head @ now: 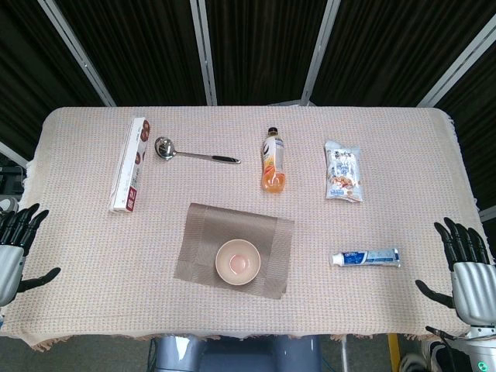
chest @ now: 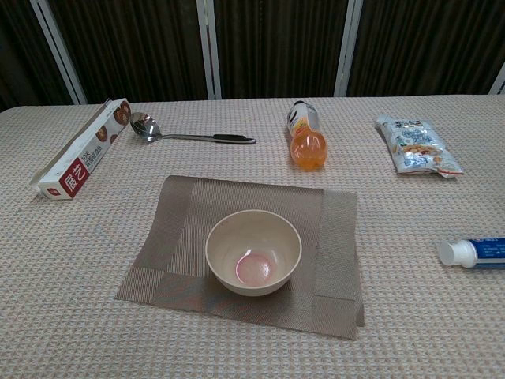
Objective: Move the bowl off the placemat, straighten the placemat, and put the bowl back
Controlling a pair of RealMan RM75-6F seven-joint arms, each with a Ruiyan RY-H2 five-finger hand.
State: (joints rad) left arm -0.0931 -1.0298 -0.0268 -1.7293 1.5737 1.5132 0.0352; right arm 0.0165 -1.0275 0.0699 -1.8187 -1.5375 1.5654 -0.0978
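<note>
a cream bowl (head: 236,262) sits upright on a brown woven placemat (head: 203,240) near the front edge of the tabletop (head: 372,194), which is covered in a pale woven cloth. the placemat lies skewed, turned a little clockwise in the head view so its edges run out of line with the tabletop's front edge. the bowl rests on the front half of the mat, roughly centred side to side, with a pinkish patch showing on its inner base in the chest view.

the left robot hand (head: 14,244) hangs at the left edge of the tabletop, fingers spread apart and holding nothing. the right robot hand (head: 467,273) hangs at the right edge, fingers likewise spread and empty. both are well apart from the bowl and the mat, and neither shows in the chest view.

further back, a long red-and-white box (head: 129,164) lies at the left, with a metal ladle (head: 190,152) just beside it. a bottle of orange drink (head: 273,161) lies on its side behind the mat, cap pointing away. a snack packet (head: 343,171) lies to the right of the bottle, and a toothpaste tube (head: 366,258) lies to the right of the mat.
</note>
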